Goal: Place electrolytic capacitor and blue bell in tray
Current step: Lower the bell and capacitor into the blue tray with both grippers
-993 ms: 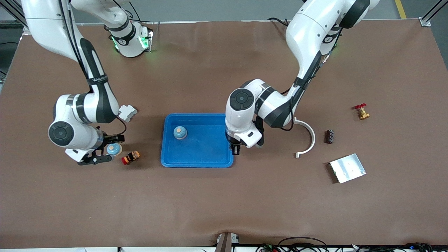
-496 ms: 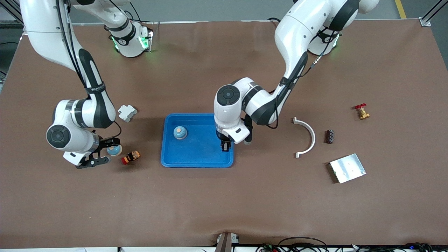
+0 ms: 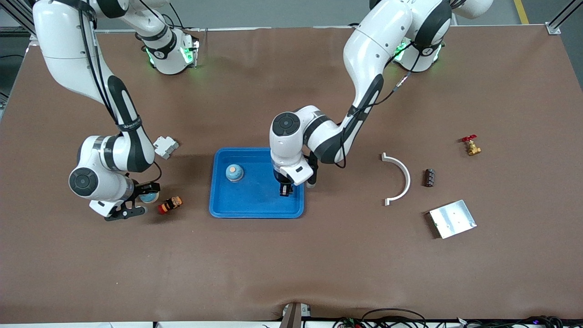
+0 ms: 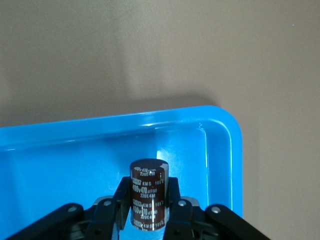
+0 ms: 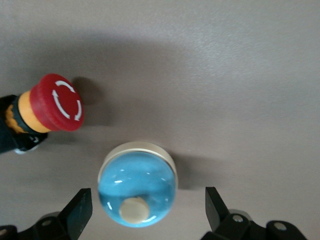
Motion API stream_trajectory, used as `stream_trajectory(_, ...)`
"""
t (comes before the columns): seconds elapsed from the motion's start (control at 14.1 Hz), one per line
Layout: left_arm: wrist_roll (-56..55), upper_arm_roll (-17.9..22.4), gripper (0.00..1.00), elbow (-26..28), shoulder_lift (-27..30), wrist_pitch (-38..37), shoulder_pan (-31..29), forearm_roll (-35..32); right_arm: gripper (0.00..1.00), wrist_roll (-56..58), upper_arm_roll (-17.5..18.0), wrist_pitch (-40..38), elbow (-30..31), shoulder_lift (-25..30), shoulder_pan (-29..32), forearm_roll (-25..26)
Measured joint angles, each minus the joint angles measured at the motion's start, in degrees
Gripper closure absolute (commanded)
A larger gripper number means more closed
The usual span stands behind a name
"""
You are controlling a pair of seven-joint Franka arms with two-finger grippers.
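The blue tray point(image 3: 218, 205) lies mid-table with one blue bell point(image 3: 234, 172) inside it. My left gripper point(image 3: 285, 190) hangs over the tray's inside, near the corner toward the left arm's end, shut on a brown electrolytic capacitor point(image 4: 148, 194) held upright above the tray floor point(image 4: 60, 165). A second blue bell point(image 3: 148, 197) sits on the table toward the right arm's end. My right gripper point(image 3: 142, 199) is open and low around it; in the right wrist view the bell point(image 5: 137, 187) lies between the spread fingers point(image 5: 79, 212), touching neither.
A red emergency-stop button point(image 3: 170, 204) lies beside the second bell, between it and the tray. A white connector point(image 3: 165, 146) lies farther back. Toward the left arm's end are a white curved piece point(image 3: 400, 180), a small black part point(image 3: 428, 177), a brass valve point(image 3: 470, 146) and a silver plate point(image 3: 452, 218).
My left gripper has carried the capacitor from the tray's rim to over the tray's inside. My right gripper has come down around the second bell and stays open.
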State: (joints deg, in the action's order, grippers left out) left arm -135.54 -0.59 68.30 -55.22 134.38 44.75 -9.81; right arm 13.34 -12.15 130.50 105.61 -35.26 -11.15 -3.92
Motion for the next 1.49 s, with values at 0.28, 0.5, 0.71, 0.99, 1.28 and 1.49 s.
stream_trajectory(0.28, 0.00, 0.33, 1.00, -0.33, -0.46, 1.37, -0.02, 0.00, 0.00, 0.92, 0.03, 0.10, 0.02, -0.23, 0.00, -1.54)
stream_trajectory(0.5, 0.00, 0.35, 1.00, -0.33, -1.26, 2.48, -0.02, 0.00, 0.00, 1.20, 0.15, 0.93, 0.02, -0.79, -0.02, -3.67)
stream_trajectory(0.71, 0.00, 0.37, 1.00, -0.34, -2.28, 3.70, 0.02, 0.00, 0.00, 1.27, 0.20, 1.27, 0.02, -0.99, -0.02, -3.91)
stream_trajectory(0.99, 0.00, 0.37, 1.00, -0.37, -2.83, 4.08, 0.12, 0.00, 0.45, 1.33, 0.19, 1.28, 0.02, -1.17, -0.02, -3.92)
stream_trajectory(1.28, 0.00, 0.37, 0.97, -0.38, -3.30, 4.72, 0.13, 0.00, 0.76, 1.31, 0.18, 0.68, -0.33, -1.02, -0.02, -4.07)
stream_trajectory(1.49, 0.11, 0.37, 0.00, -0.41, -3.33, 4.82, 0.22, 0.00, 0.87, 1.31, 0.18, -3.03, -2.12, -0.33, -0.04, -4.18)
